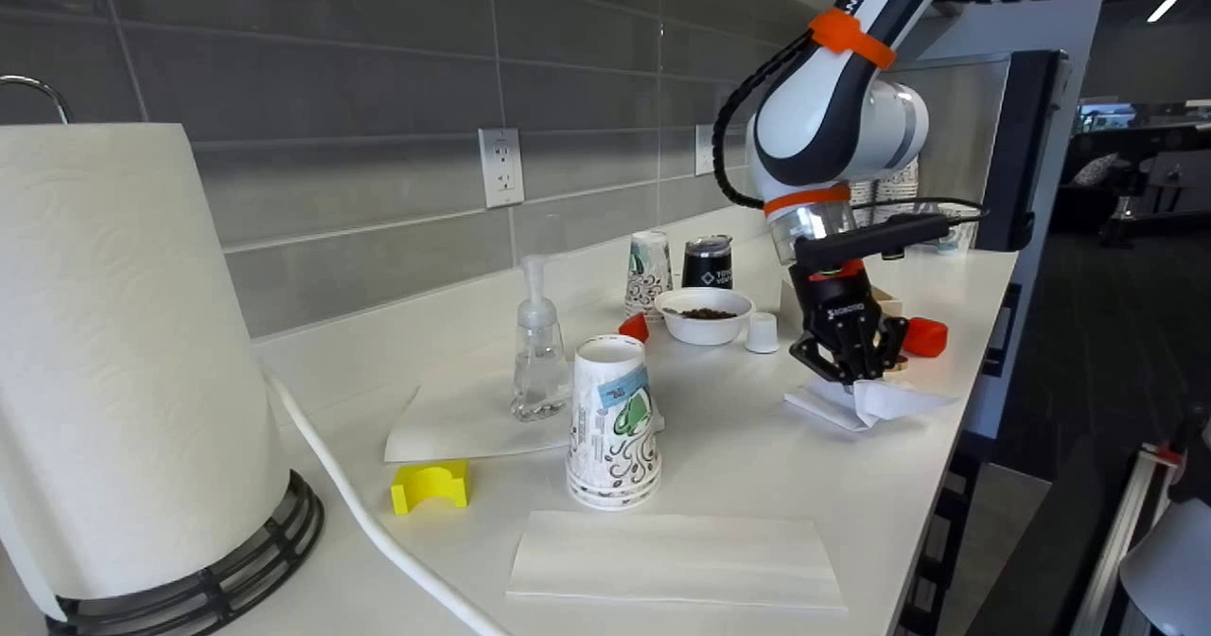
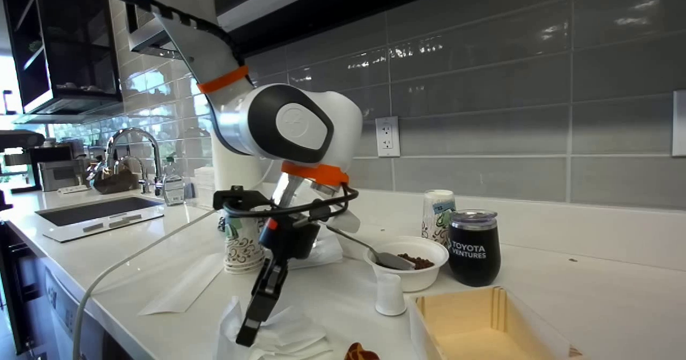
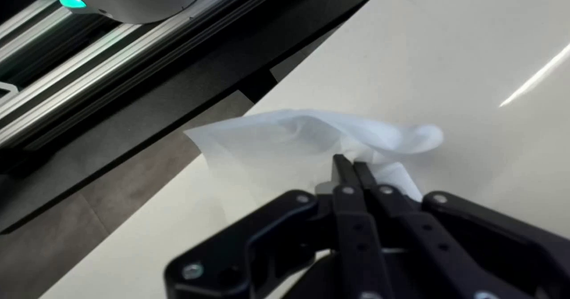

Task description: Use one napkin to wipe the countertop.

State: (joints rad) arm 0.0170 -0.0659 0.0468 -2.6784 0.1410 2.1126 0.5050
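Note:
The white napkin [image 1: 894,402] is crumpled and spread on the off-white countertop [image 1: 738,456], near its open edge. It also shows in an exterior view [image 2: 300,334] and in the wrist view [image 3: 267,147], where one corner reaches over the counter edge. My gripper [image 1: 850,382] points down with its fingers shut on the napkin's middle. In the wrist view the fingertips [image 3: 354,161] are almost together with napkin paper bunched at them. In an exterior view the gripper [image 2: 249,333] partly covers the napkin. The countertop fills the right of the wrist view [image 3: 467,58].
A flat folded white sheet [image 1: 676,560] lies before a stack of printed cups [image 1: 613,428]. A soap bottle [image 1: 540,352], yellow object [image 1: 430,485] and paper-towel roll [image 1: 123,362] stand nearby. A bowl [image 2: 412,274], small white cup [image 2: 390,295], tumbler [image 2: 474,250] and wooden box [image 2: 420,322] stand wallward.

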